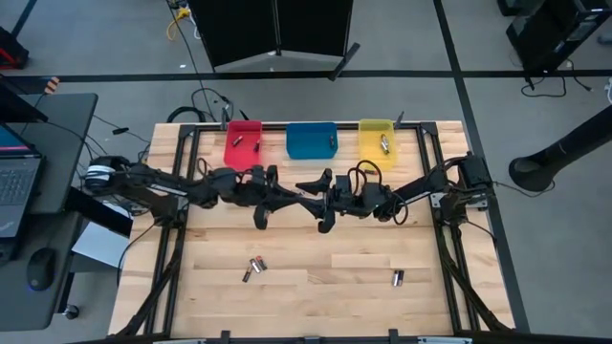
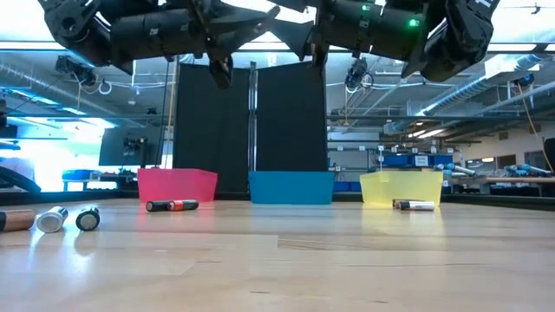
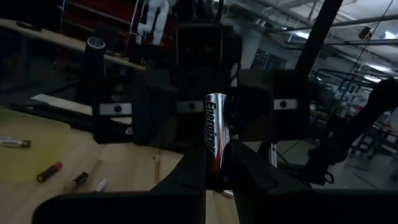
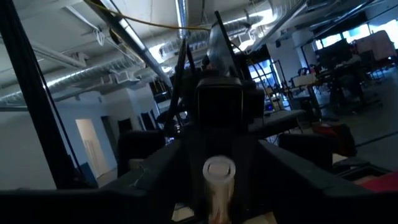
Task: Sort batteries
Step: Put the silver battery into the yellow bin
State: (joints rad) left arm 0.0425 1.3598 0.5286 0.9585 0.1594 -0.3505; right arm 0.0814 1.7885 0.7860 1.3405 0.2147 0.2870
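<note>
The left tool is clenched on a silver battery, held upright above the middle of the surface, facing the right tool; that one is half open; whether it is closing I cannot tell. Loose batteries lie near and left, another battery near and right. Far along the surface stand the red bin, blue bin and yellow bin.
</note>
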